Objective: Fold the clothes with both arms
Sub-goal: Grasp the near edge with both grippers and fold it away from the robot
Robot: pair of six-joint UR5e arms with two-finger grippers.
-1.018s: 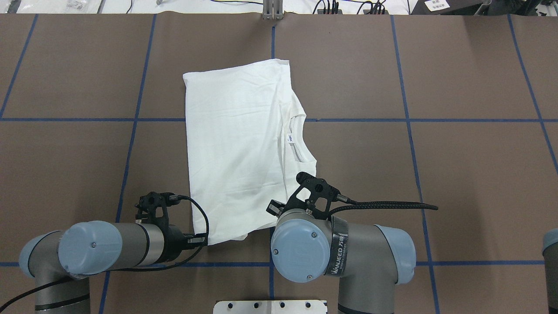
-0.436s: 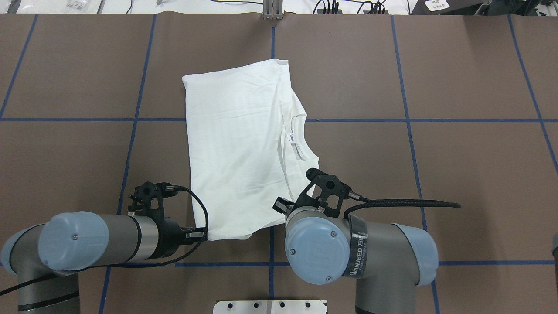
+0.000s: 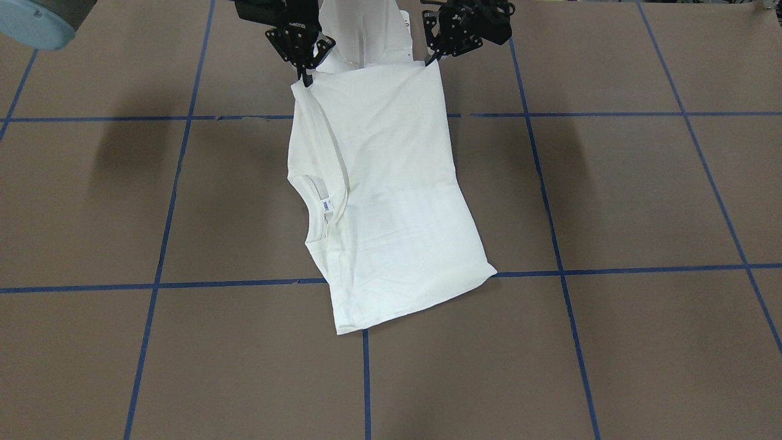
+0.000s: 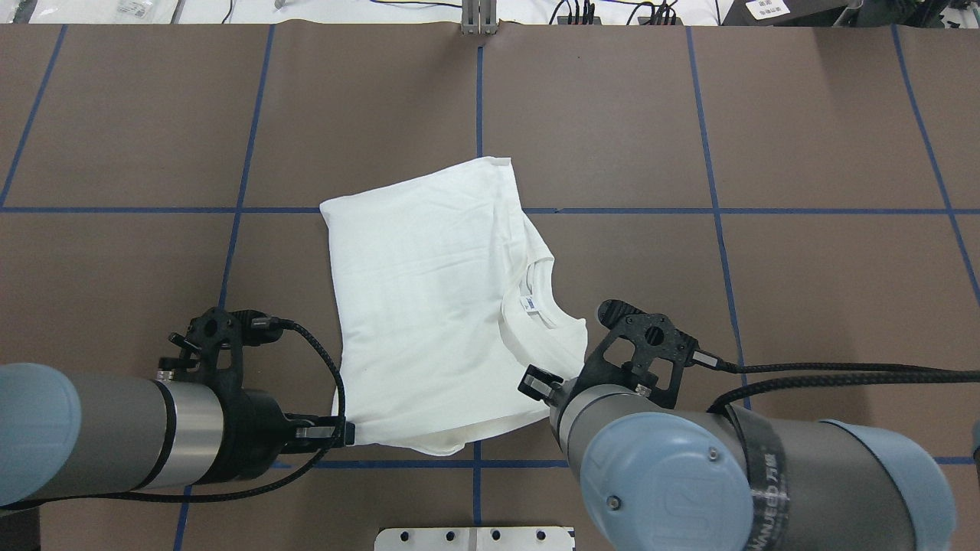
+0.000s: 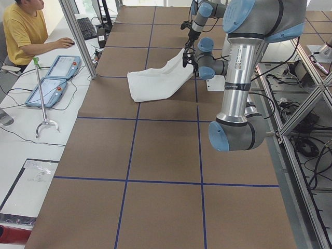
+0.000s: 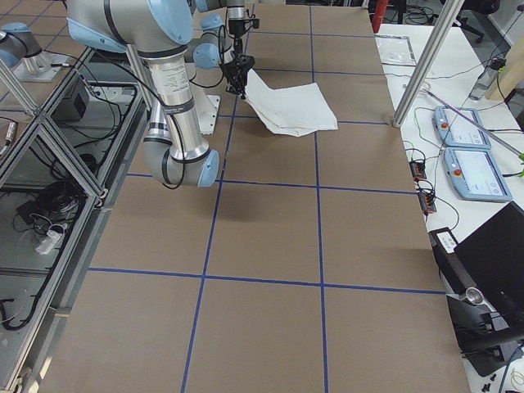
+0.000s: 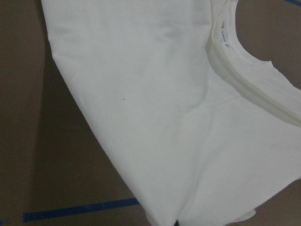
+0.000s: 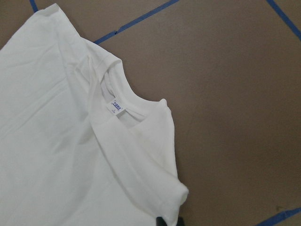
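Sleeves seem tucked in — left gripper (image 3: 429, 60) and right gripper (image 3: 303, 78) pinch the shirt (image 3: 391, 201) by its raised 6 o'clock edge — folding toward 12 looks left.

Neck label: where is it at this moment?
In the overhead view the neck label sits inside the collar on the right side of the T-shirt, just beyond the right gripper.

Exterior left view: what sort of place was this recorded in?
Probably a robotics lab's data-collection cell: a table covered in brown sheeting with a blue tape grid, two teach pendants on a side desk, and an operator seated at a keyboard.
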